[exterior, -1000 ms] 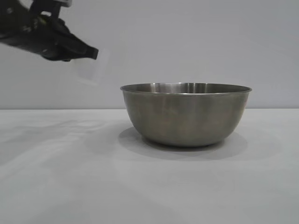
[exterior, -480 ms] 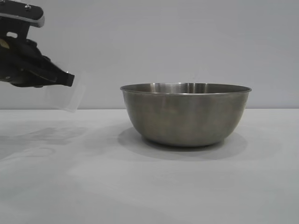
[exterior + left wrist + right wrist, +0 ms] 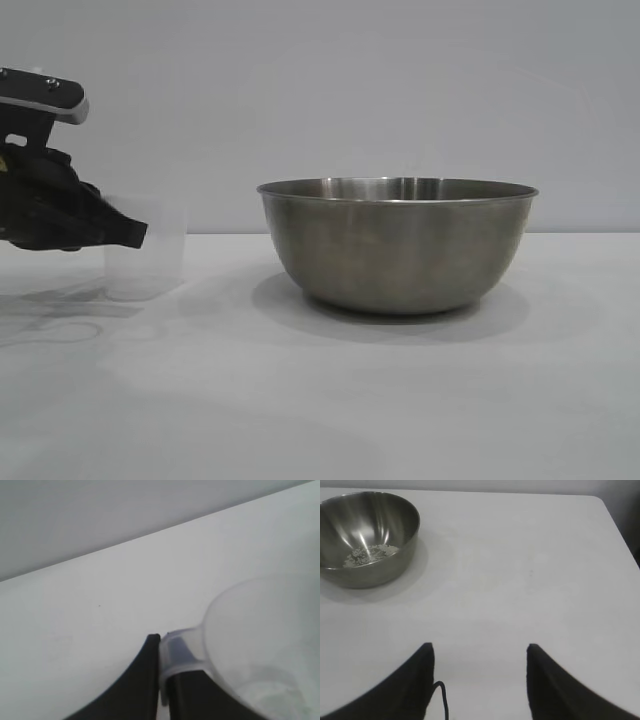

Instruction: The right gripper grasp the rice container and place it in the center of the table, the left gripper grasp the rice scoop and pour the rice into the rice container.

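Left gripper (image 3: 135,234) at the rice scoop (image 3: 146,260), which stands upright on the table (image 3: 320,400), well left of the rice container (image 3: 398,245).

Left wrist: fingers (image 3: 145,680) flank the scoop handle; grip or release, cannot tell.

Right wrist: right gripper (image 3: 480,680) open, empty, away from the container; rice (image 3: 370,554) inside. Pour looks done; only letting go remains. Nothing obstructs.
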{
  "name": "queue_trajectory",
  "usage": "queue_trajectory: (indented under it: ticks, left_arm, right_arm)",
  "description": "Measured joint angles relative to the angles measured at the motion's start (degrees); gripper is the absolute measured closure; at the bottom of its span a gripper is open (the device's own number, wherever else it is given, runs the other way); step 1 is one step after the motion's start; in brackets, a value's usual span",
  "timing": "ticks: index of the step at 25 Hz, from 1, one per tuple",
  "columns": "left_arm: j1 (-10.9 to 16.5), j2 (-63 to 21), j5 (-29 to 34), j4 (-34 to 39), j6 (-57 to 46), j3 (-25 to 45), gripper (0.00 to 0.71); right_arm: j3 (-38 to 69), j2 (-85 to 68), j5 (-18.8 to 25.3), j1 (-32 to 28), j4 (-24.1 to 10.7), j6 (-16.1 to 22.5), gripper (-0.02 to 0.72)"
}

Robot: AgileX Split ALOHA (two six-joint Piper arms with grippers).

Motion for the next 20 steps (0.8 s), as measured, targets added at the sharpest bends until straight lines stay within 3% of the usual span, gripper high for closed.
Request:
queue_trajectory:
  ticks: [2,6,7,13,20]
  left_arm:
    - [0.0,0.0,0.0,0.3,-0.1,0.6,0.444]
    - [0.0,0.0,0.0,0.5,-0.2,1.9,0.452]
    - [0.0,0.0,0.0,0.5,-0.2,2.1,0.41]
    - [0.0,-2.4,0.0,1.0,-0.3,5.5,0.426]
    - [0.0,-13.3,0.0,2.4,-0.3,10.7,0.426]
  right_arm:
    - [0.0,0.0,0.0,0.0,0.0,0.0,0.312]
    - [0.0,0.0,0.0,0.0,0.0,0.0,0.312]
    - [0.0,0.0,0.0,0.0,0.0,0.0,0.312]
    - [0.0,0.0,0.0,0.0,0.0,0.0,0.312]
    - [0.0,0.0,0.0,0.0,0.0,0.0,0.312]
